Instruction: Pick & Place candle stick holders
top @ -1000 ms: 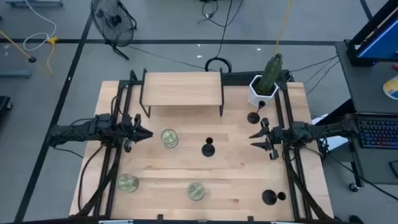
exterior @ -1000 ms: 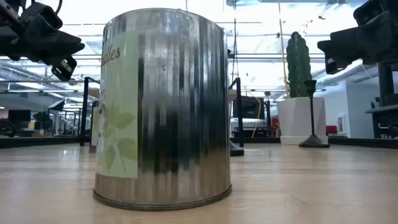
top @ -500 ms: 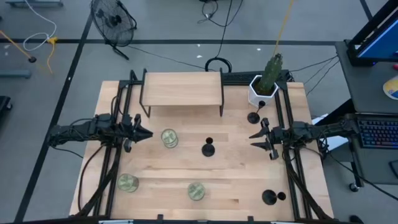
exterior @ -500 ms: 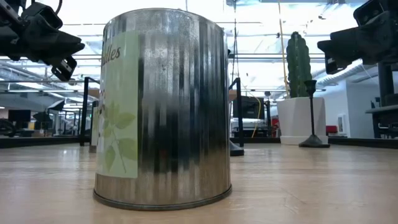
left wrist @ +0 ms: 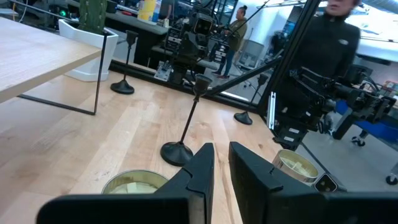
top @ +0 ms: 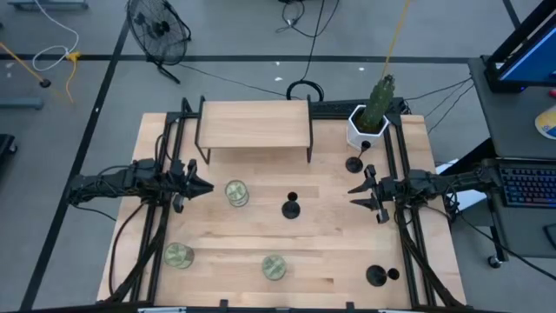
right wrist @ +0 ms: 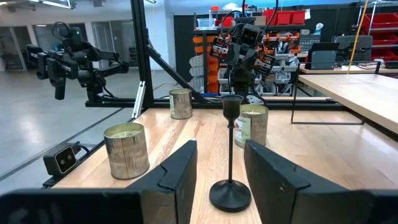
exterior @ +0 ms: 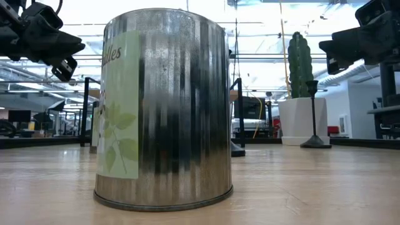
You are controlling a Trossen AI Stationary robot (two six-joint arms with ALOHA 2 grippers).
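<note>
Right now the right gripper (top: 354,196) hangs with fingers spread near the table's right edge, lined up on the middle candle stick holder (top: 291,208) at the table's centre. Another holder (top: 354,163) sits by the white planter (top: 366,129) toward the far right corner, a third (top: 376,276) at the near right corner. The left gripper (top: 205,188) waits, nearly pinched together, near the left edge. I'd approach level, straddle the thin stem low, and close gently so the holder doesn't tip.

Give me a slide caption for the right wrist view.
Open right gripper faces a black candle holder on the table, three jars behind it.
</note>
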